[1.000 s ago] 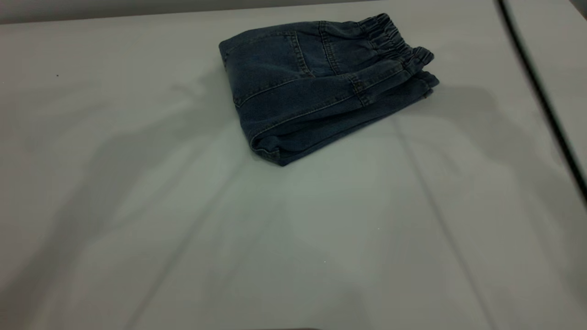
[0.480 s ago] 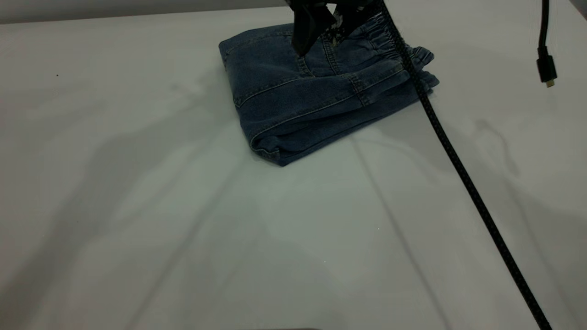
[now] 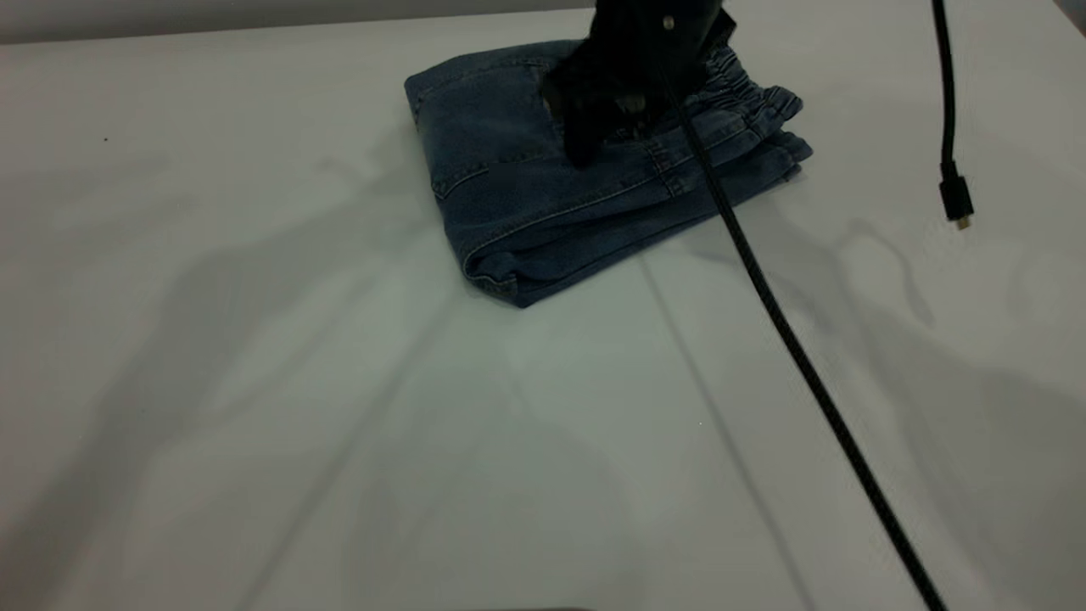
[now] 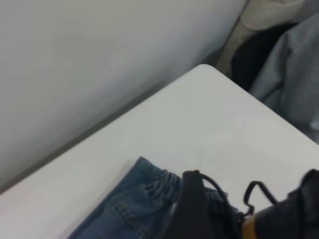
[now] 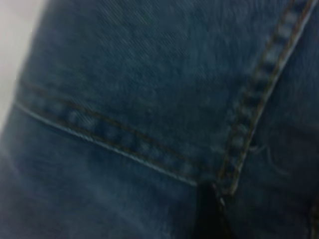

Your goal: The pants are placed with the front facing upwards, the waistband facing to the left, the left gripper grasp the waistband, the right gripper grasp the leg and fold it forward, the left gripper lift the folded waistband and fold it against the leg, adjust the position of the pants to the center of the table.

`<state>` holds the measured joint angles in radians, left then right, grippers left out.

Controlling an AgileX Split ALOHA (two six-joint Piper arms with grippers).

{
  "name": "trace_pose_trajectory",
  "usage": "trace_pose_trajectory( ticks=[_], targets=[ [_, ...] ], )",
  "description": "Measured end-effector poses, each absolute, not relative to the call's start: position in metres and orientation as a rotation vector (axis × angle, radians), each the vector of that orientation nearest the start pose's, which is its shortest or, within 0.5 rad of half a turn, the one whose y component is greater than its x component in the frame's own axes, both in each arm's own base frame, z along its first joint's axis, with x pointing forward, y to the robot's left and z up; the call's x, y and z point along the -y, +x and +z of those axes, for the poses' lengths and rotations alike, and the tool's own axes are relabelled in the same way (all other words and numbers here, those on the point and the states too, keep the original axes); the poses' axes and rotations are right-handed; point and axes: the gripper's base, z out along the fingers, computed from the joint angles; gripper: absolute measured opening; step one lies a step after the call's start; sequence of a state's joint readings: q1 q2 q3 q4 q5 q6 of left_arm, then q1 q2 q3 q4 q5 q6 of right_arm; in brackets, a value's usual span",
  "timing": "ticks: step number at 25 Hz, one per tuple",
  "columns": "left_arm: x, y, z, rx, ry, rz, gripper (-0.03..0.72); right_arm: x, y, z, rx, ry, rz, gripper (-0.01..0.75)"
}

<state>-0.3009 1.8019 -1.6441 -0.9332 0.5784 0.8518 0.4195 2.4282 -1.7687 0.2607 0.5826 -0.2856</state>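
The blue denim pants (image 3: 543, 204) lie folded in a compact bundle at the back of the white table (image 3: 254, 382). Their ruched waistband (image 3: 747, 89) is on the bundle's right side. My right gripper (image 3: 584, 151) has come down from the far edge, and its black tip rests on the top layer beside a stitched seam. Up close in the right wrist view, denim (image 5: 149, 74) fills the picture, with the tip of the part-open right gripper (image 5: 209, 211) against it. From the left wrist view, the pants (image 4: 129, 209) and waistband (image 4: 159, 186) show behind the right arm (image 4: 194, 209). The left gripper is out of view.
A black braided cable (image 3: 789, 339) runs from the right arm across the table to the lower right. A second thin cable with a plug (image 3: 954, 191) dangles at the right. The table corner (image 4: 209, 99) and grey cloth (image 4: 294, 74) beyond it show in the left wrist view.
The right gripper entered from the top edge and lowered onto the folded pants. Both cables swung along with it. The pants have not shifted.
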Motion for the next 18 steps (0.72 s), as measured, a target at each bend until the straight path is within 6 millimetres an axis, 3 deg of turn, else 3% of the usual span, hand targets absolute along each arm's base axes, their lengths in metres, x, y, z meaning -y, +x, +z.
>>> trace_pose_trajectory(
  ticks=[10, 18],
  targets=[
    [0.167, 0.394, 0.357, -1.953, 0.614, -0.674, 0.569, -0.213, 0.428, 0.070, -2.961, -0.547, 0.388, 0.402],
    [0.167, 0.394, 0.356, -1.958, 0.620, -0.680, 0.569, -0.231, 0.415, 0.075, -3.070, -0.338, 0.773, 0.402]
  ],
)
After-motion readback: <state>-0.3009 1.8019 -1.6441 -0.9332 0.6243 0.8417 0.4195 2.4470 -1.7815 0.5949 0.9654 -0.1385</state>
